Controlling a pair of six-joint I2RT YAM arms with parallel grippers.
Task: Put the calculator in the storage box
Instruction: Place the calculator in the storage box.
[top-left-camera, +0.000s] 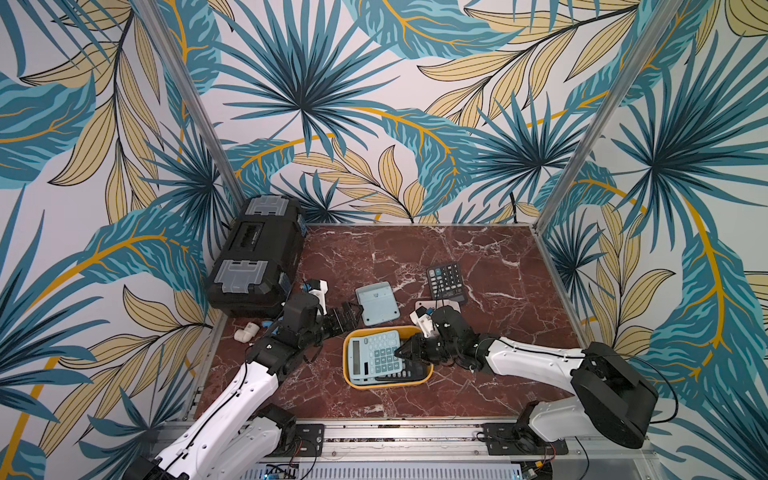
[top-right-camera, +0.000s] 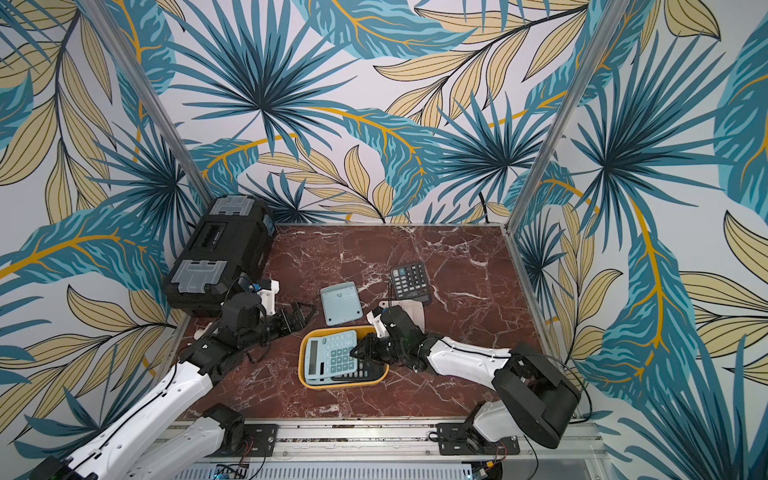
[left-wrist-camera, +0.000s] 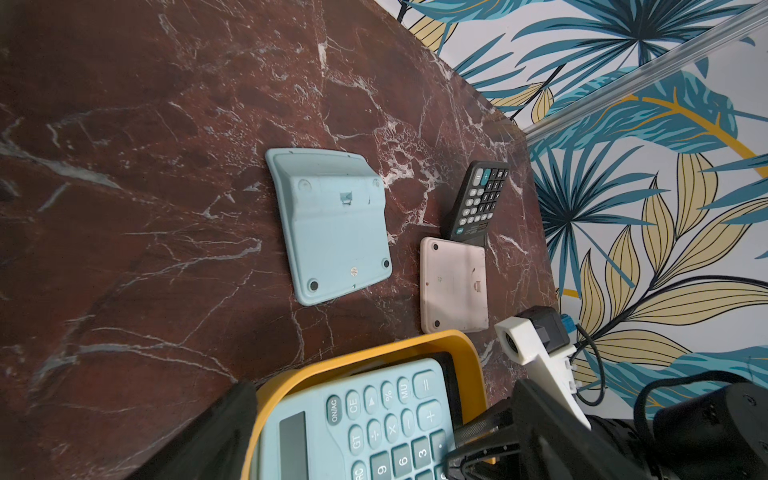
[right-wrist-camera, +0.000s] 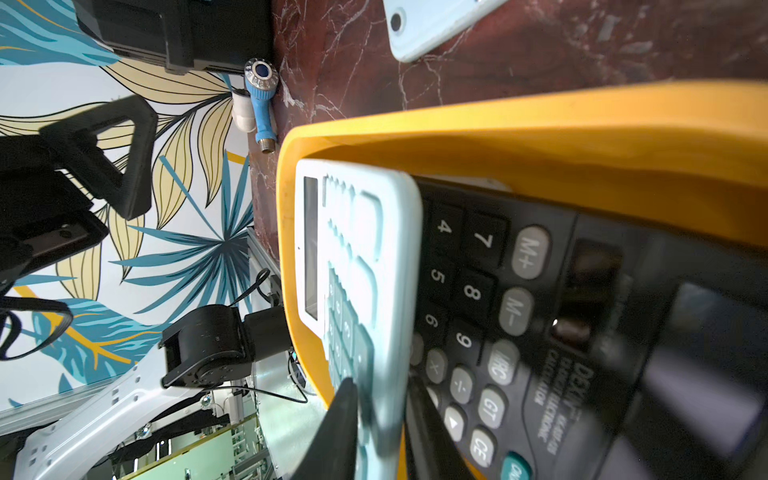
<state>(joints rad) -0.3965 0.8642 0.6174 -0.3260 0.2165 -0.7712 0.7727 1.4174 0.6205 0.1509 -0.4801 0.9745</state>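
Observation:
The yellow storage box sits at the table's front middle. A light blue calculator lies in it face up, tilted on top of a black calculator. My right gripper reaches in from the right, its fingers lying close against both faces of the light blue calculator's edge. My left gripper hangs open and empty, left of the box's far corner, beside a face-down light blue calculator.
Another black calculator lies face up behind the box. A pale face-down one is next to it. A big black toolbox stands at the back left. A white pipe fitting and a blue tap lie below it.

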